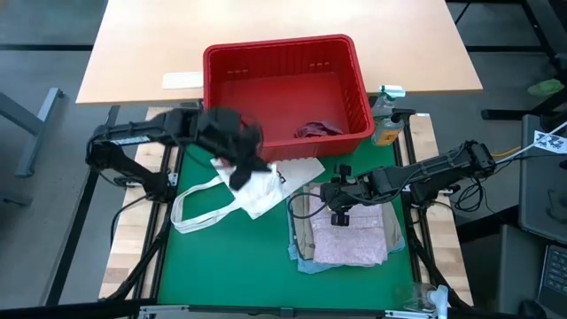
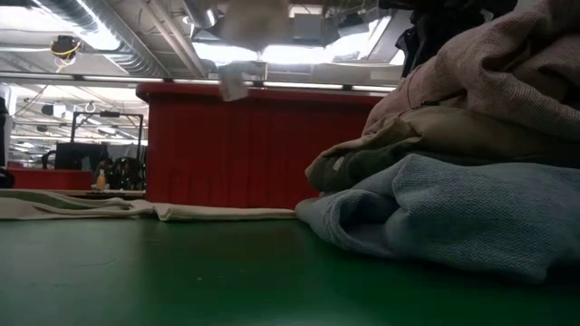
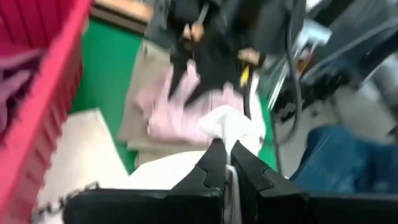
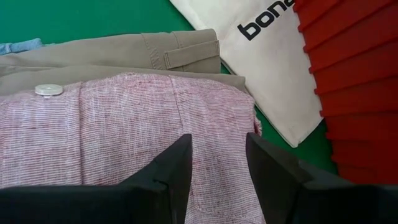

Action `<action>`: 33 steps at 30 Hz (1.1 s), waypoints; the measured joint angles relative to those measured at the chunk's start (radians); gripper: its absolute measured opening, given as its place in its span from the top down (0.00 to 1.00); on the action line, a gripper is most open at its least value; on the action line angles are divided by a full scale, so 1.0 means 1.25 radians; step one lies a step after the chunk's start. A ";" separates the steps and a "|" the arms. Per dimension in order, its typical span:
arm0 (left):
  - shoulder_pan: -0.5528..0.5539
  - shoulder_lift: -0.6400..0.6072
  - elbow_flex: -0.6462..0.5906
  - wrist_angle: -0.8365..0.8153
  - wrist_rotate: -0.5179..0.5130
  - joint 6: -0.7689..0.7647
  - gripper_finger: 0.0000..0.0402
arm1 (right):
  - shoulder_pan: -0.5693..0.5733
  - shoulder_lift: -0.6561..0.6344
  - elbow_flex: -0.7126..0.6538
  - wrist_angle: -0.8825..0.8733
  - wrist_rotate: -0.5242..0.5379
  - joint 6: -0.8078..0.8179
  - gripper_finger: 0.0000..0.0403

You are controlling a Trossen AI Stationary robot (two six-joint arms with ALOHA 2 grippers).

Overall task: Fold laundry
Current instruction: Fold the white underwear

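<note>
My left gripper is shut on a small white cloth piece, above the white tote bag in front of the red basket. In the low view the white piece shows as a blur high above the table. A maroon garment lies inside the basket. My right gripper stands open over a folded stack: a mottled pink garment on top, a khaki one under it, and a light blue one at the bottom. Whether its fingers touch the pink cloth I cannot tell. My left gripper pinches the white piece between its two fingers at a bunched part, and crumpled cloth sticks out past the fingertips. The fingers slant downward, coming from the table's left. The piece is lifted off the table and hangs slack under the gripper.
The tote bag's lettered body lies flat between the basket and the stack, and its loop handles trail toward the table's left. A bottle stands at the basket's right corner. Bare green mat lies toward the near edge.
</note>
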 joint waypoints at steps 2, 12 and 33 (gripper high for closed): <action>-0.052 0.002 0.000 -0.035 -0.053 0.000 1.00 | 0.000 0.000 0.000 0.000 0.000 0.000 0.62; -0.285 0.021 0.000 -0.042 -0.232 -0.007 1.00 | 0.000 0.000 0.000 0.000 0.000 0.000 0.62; -0.438 0.085 -0.295 0.161 -0.478 -0.224 1.00 | 0.009 0.003 0.000 0.247 -0.210 0.154 0.62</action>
